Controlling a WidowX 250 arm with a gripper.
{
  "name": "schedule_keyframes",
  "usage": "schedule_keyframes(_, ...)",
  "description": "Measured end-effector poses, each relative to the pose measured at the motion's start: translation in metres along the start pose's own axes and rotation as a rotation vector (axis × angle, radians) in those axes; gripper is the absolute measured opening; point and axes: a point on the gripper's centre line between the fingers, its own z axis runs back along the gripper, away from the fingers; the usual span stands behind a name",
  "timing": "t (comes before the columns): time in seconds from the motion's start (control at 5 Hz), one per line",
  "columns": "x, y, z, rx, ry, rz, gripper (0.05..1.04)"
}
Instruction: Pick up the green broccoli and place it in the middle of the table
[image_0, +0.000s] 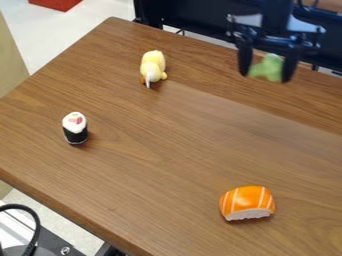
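Grasping a green object (269, 67) in the gripper (266, 75).
Holding it raised by the table's (160, 150) far edge, right of a yellow toy (153, 65), with a sushi roll (75, 128) leftward and orange sushi (247, 202) nearer.

Sushi roll (75, 129) left, plush (153, 66) behind, nigiri (247, 202) front right, toy (269, 67) in end effector (266, 77)

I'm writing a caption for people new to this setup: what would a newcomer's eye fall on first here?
Probably the orange, white-striped toy sushi, bright against the brown table at the lower right. Next, the black gripper at the upper right, with a soft green thing between its fingers. The pale yellow toy near the table's far edge might follow.
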Motion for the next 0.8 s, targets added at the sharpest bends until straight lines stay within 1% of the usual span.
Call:
schedule_keyframes(0.2,-0.013,0.024,0.012,0.006,0.001,-0.053,0.753)
schedule_keyframes(0.4,-0.023,0.049,0.018,0.002,0.004,-0.088,0.753)
schedule_keyframes(0.6,-0.032,0.073,0.020,-0.009,-0.005,-0.117,0.753)
schedule_keyframes(0.8,-0.036,0.090,0.005,0.006,-0.023,-0.123,0.753)
